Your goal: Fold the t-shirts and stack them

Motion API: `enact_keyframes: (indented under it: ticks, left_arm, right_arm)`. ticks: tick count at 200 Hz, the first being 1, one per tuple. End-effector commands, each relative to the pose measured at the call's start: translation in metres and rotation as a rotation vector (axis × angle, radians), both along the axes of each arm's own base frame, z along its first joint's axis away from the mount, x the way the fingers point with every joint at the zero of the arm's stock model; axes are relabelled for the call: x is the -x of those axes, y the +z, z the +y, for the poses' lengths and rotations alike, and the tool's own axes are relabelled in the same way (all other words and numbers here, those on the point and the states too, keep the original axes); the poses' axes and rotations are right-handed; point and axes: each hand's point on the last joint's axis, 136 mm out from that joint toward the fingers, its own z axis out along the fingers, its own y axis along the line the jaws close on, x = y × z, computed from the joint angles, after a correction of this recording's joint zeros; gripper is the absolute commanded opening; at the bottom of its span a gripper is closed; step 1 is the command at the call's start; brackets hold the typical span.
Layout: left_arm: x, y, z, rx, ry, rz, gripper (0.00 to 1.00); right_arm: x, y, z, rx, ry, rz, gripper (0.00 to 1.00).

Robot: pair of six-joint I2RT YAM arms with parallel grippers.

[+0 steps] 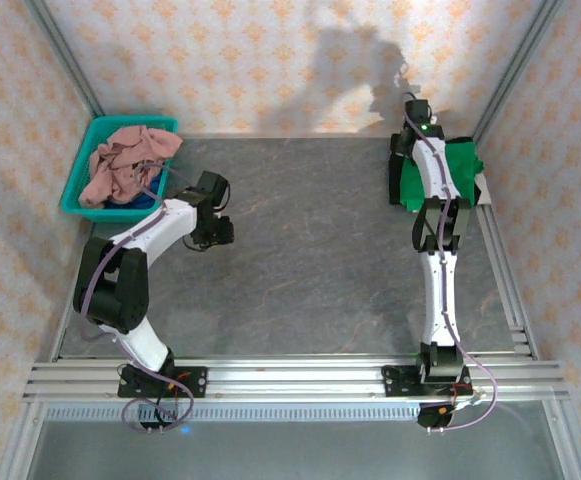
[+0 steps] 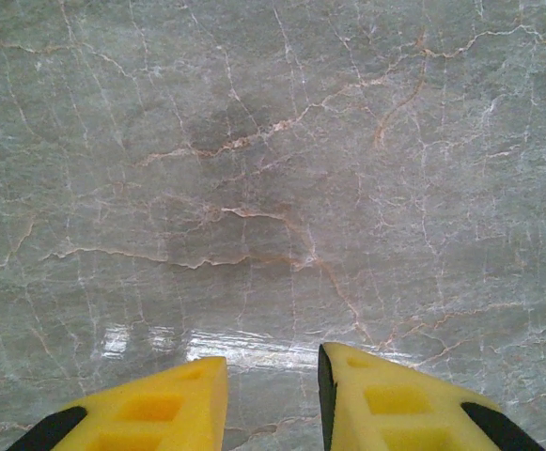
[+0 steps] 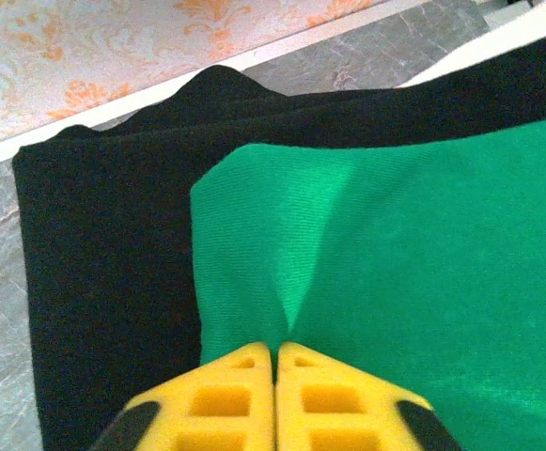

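Tabletop of grey veined stone (image 1: 310, 250), seen from above, with two white robot arms rising from the bottom edge of the frame.

In the upper right of the overhead view, a bright green t-shirt (image 1: 465, 165) lies flat on the table, and the right arm (image 1: 435, 270) reaches up the frame across it. In the right wrist view the green t-shirt (image 3: 423, 282) fills the centre and right of the frame. It rests on top of a folded black t-shirt (image 3: 113, 263), which shows as a dark border along the left and top. Above that border a strip of patterned wall (image 3: 113, 56) crosses the top left.

The right gripper (image 3: 274, 346) sits at the bottom centre of that view. Its yellow fingers are pressed together, and a raised crease of green cloth runs straight into their tips, so it is pinching the green shirt.

In the upper left of the overhead view stands a teal basket (image 1: 78, 170). A crumpled dusty pink t-shirt (image 1: 125, 160) is heaped inside, with a bit of blue cloth (image 1: 145, 200) showing at its lower edge.

The left gripper (image 1: 213, 232) hangs just right of the basket. In the left wrist view the left gripper (image 2: 273, 362) is at the bottom centre, its fingers partly apart with nothing between them, above bare stone.
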Motion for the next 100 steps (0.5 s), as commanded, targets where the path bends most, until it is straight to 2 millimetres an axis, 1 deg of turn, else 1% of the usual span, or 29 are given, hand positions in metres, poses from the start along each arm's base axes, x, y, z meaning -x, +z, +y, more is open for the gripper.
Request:
enact_keyframes:
  ticks: [1, 6, 42, 66, 82, 100]
  left_arm:
    - [0.004, 0.008, 0.010, -0.029, 0.008, -0.012, 0.32]
    - [0.005, 0.007, 0.010, -0.032, 0.009, -0.007, 0.32]
    - [0.004, 0.009, 0.010, -0.028, 0.009, -0.017, 0.31]
    - [0.004, 0.009, 0.010, -0.028, 0.010, -0.016, 0.31]
    - [0.004, 0.007, 0.009, -0.026, 0.012, -0.014, 0.31]
    - [0.003, 0.005, 0.009, -0.022, 0.012, -0.013, 0.31]
  right_arm:
    - [-0.004, 0.031, 0.007, -0.013, 0.025, -0.057, 0.01]
    - [-0.004, 0.038, 0.007, -0.014, 0.025, -0.071, 0.00]
    - [-0.005, 0.084, 0.011, -0.039, 0.032, -0.160, 0.00]
    - [-0.001, 0.107, 0.016, -0.062, 0.044, -0.195, 0.00]
    - [0.001, 0.112, 0.022, -0.086, 0.067, -0.201, 0.00]
    - [0.002, 0.103, 0.030, -0.111, 0.103, -0.178, 0.00]
